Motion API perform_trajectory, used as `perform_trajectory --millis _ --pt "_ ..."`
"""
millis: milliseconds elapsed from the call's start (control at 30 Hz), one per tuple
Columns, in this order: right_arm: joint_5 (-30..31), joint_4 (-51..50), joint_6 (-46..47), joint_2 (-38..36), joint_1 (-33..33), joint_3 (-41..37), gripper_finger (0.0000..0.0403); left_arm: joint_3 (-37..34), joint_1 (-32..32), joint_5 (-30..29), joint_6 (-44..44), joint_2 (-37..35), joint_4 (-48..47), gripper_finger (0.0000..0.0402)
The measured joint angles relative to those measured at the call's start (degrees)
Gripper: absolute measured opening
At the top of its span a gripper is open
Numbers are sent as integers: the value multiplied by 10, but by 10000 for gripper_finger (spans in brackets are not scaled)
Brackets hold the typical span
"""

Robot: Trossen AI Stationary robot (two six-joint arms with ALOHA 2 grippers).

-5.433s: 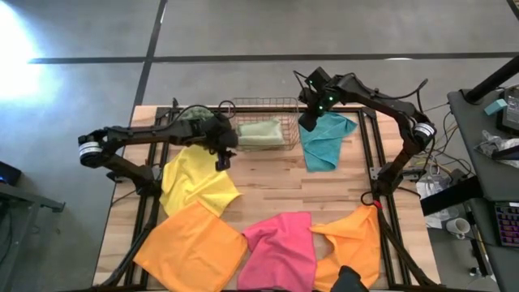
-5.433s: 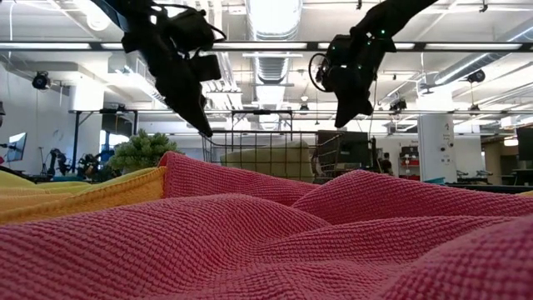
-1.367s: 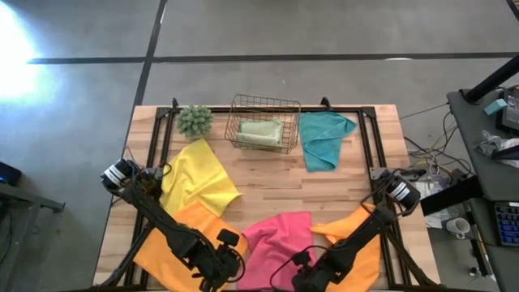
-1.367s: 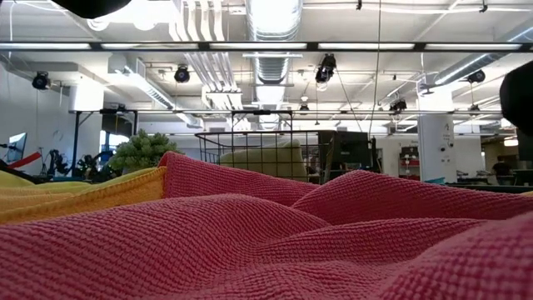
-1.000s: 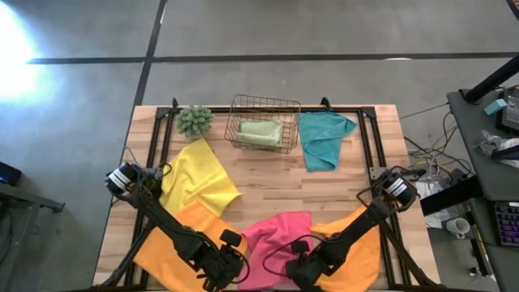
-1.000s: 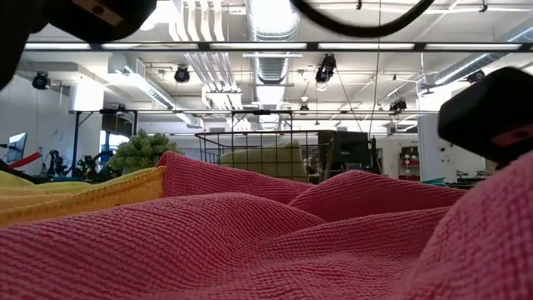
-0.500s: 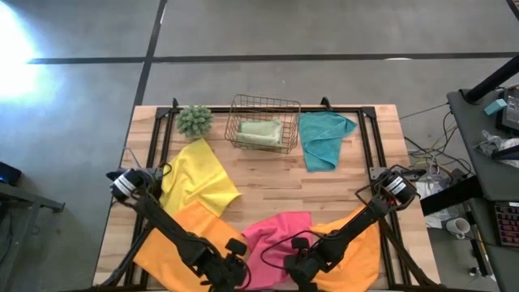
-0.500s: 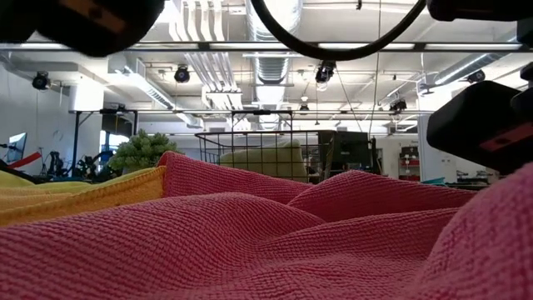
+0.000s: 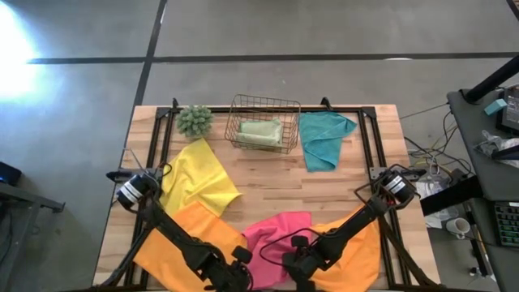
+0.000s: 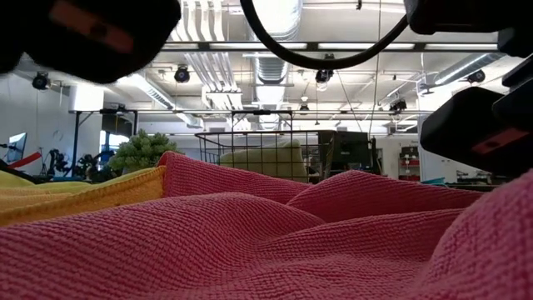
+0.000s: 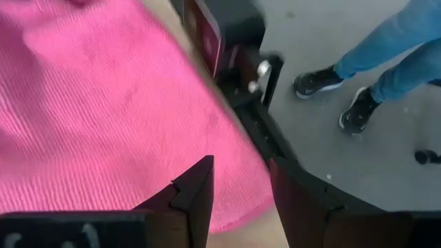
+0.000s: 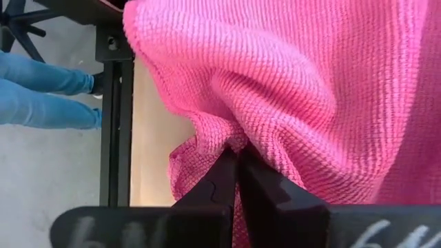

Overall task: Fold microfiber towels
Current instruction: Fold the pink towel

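Wooden slatted desk (image 9: 268, 182) on a grey concrete floor, black frame rails round it. At the near edge lies the rumpled pink microfiber towel (image 9: 280, 235), between a flat orange microfiber towel (image 9: 182, 239) on the left and a second, crumpled orange microfiber towel (image 9: 361, 239) on the right. Right pincer (image 12: 238, 162) is at the pink towel's near edge, fingers pressed together, pinching a bunched fold of it. Left pincer (image 11: 241, 186) hangs just over the pink towel's near edge, fingers spread, nothing between them as far as the wrist view shows. Yellow microfiber towel (image 9: 199, 182) lies spread at the left, teal microfiber towel (image 9: 324, 139) at the far right. Folded sage green towel (image 9: 259, 131) sits in the copper wire basket (image 9: 263, 104); fuzzy green plant ball (image 9: 195, 120) just beside it. A person's blue-jeaned legs (image 11: 393, 52) stand past the desk's near edge.
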Motion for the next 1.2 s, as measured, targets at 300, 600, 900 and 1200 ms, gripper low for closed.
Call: perform_trajectory --millis 300,600,900,1200 --pt "1 1 3 0 -2 0 8 0 0 10 -5 25 29 128" --pt "1 1 5 -1 -2 0 8 2 0 4 -7 42 18 128" --pt "1 2 7 -3 -2 0 8 -3 2 -59 -34 53 -20 122" --pt "1 -2 7 -3 -2 8 8 -6 4 -88 -16 54 -25 17"
